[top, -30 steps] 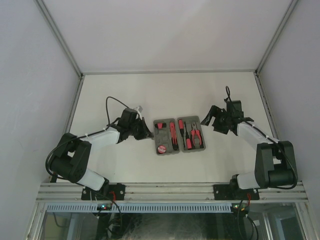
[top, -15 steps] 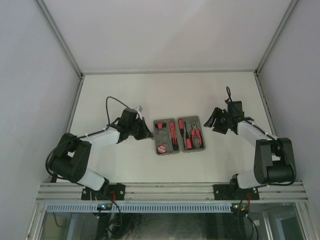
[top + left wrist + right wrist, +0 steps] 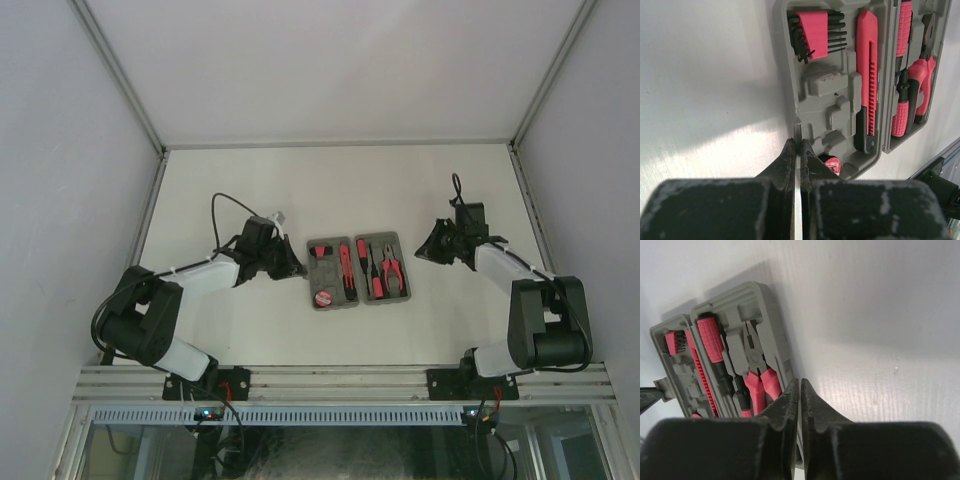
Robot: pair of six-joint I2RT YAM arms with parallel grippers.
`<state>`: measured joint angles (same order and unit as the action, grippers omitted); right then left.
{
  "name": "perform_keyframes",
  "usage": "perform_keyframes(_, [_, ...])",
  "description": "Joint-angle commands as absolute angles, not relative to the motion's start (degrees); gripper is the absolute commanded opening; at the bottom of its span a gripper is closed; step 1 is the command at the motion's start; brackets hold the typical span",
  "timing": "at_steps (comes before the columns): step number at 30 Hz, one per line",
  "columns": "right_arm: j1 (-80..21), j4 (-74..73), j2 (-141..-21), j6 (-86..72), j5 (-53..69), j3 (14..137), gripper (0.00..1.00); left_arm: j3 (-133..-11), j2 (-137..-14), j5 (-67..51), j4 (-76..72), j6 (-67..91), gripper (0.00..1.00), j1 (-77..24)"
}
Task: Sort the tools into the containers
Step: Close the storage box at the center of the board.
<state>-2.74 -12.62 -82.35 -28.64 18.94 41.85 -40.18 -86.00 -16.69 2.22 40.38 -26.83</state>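
Both closed, left hand (image 3: 298,271) and right hand (image 3: 420,254) flank case (image 3: 825,107).

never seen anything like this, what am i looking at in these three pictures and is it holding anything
These are two robot arms bolted at the near edge of a white table. The wide picture looks down from above. The other two come from a camera on each wrist, so the dark shape at the bottom is that arm's own hand: the left hand and the right hand. Between the arms lies an open grey tool case, with pink-and-black tools in its recesses, such as a hex key set and pliers. Both hands are shut and hold nothing; the left hand's tips sit right by the case's edge.
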Motion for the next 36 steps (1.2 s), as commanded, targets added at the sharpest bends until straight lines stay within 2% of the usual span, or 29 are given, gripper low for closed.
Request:
perform_keyframes(1, [-2.6,-9.2,-80.7,-28.4,20.9,41.2,0.0,-40.6,-85.1,-15.7,0.9,39.0,0.0,-26.3])
perform_keyframes(36, [-7.3,-9.3,-93.5,-27.9,25.9,43.3,0.0,-41.8,-87.8,-17.3,0.7,38.8,0.0,-26.3])
